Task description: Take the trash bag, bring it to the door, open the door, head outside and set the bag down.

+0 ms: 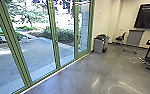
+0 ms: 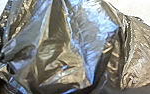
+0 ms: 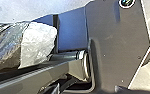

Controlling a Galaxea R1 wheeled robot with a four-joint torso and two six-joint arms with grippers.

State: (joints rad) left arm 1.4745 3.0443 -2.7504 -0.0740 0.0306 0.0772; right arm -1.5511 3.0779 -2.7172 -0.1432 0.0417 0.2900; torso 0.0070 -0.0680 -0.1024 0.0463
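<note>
While the robot is facing across the room with green-framed glass doors running along its left and ahead, the carrying step is most likely in hand, and the opening is waiting its turn. The shiny black trash bag is looming close at the left wrist, its plastic bunching in deep creases, and part of it is reaching into the right wrist view beside the robot's own plate. The left claw is probably bearing it, but how far open that claw is, and whether it is truly gripping the plastic, cannot be told; the same goes for the right claw's opening and for anything it may be holding. Beyond the glass the paved yard is lying in daylight, and the door panels are apparently standing closed. The next move is calling for a turn toward the panel that opens, with the bag riding clear of the concrete floor and the door frame. Loose plastic is risking a snag there, and the grey bin is standing near the far end of the glass.
</note>
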